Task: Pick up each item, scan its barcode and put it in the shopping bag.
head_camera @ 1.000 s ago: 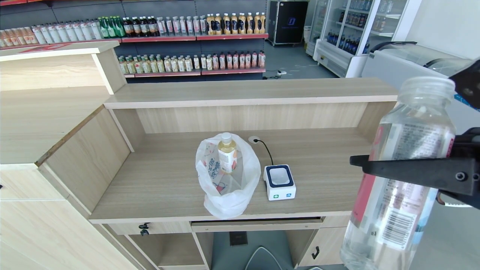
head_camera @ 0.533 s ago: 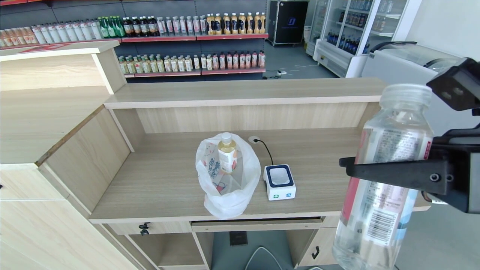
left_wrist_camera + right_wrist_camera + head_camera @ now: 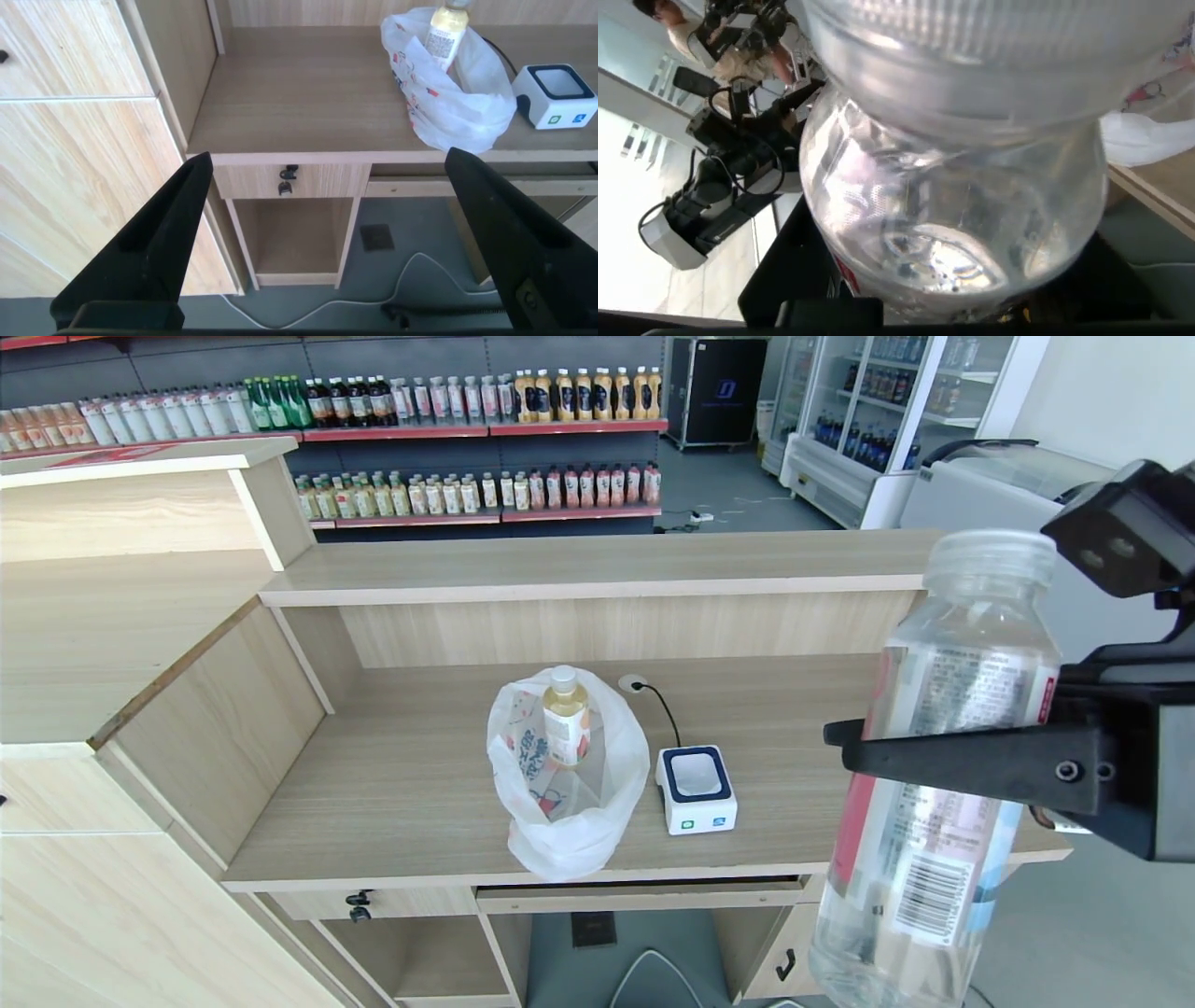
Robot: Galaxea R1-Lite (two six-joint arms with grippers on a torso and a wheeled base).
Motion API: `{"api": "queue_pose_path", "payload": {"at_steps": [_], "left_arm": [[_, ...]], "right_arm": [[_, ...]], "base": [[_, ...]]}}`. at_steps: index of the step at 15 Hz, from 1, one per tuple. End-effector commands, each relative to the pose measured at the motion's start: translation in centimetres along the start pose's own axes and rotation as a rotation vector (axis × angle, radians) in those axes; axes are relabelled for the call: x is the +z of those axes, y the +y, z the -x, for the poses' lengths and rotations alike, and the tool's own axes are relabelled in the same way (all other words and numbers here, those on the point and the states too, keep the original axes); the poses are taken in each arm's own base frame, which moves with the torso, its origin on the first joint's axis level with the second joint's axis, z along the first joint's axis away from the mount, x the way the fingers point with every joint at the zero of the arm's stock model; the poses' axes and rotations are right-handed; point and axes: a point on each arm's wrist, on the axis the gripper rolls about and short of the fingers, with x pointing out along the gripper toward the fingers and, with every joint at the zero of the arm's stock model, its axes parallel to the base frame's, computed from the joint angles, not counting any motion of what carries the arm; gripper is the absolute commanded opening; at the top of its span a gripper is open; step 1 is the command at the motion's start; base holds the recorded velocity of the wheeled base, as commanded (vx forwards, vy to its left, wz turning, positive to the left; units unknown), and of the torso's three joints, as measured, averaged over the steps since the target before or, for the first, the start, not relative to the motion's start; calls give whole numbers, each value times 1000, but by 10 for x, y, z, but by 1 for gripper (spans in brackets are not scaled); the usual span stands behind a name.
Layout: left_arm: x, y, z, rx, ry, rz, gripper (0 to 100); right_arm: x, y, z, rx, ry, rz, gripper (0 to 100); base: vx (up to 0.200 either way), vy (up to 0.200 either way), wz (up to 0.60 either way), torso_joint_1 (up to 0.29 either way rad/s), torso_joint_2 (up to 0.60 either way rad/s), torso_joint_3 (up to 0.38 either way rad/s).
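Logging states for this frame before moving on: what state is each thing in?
Clear bottle: capped, nearly upright, held in the air.
Right gripper: shut on the clear bottle.
Left gripper: open, empty.
Bag: open, on the counter.
Tea bottle: capped, upright in the bag.
Scanner: on the counter beside the bag, cable attached.

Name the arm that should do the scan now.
Right. The right gripper has its jaws shut on the clear plastic bottle, right of the white square barcode scanner; the left gripper hangs open and empty.
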Motion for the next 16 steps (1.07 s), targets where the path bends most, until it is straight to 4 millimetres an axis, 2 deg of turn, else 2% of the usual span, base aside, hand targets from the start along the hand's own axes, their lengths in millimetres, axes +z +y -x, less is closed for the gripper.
{"api": "queue_pose_path", "payload": {"at_steps": [1,4,10,12,15,16], "left_arm": [[0,0,0,0,-1,0,100],[0,0,0,0,-1,0,100],[0,0,0,0,-1,0,100],[0,0,0,0,-1,0,100],[0,0,0,0,-1,0,100],[0,0,0,0,-1,0,100]], "right_arm": [[-6,5,6,0,19,-13,0],[-12,4,7,-6,48,-15,0],[-11,3,7,-16,44,12,0],[-11,-2,6,-35,42,68,0],[-3,-52,7,-229,-42,359,0],[-5,-98,14,-377,-75,568,0]], "base": [[0,0,0,0,0,0],[0,0,0,0,0,0],[0,0,0,0,0,0],[0,0,0,0,0,0],[0,0,0,0,0,0],[0,0,0,0,0,0]]}}
